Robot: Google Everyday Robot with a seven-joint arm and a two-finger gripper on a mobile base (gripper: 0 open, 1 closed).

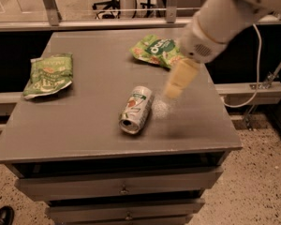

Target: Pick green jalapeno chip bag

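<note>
The green jalapeno chip bag (48,75) is a crinkled olive-green bag with pale lettering, lying flat at the left edge of the grey table (93,121). My gripper (179,80) is a pale yellowish finger piece hanging from the white arm, above the table's right half, just right of the can and far right of the jalapeno bag. It holds nothing that I can see.
A brighter green bag with a big white logo (159,51) lies at the back right, partly behind my arm. A silver can (136,110) lies on its side mid-table. Drawers (122,187) front the table. A shoe (1,216) shows at bottom left.
</note>
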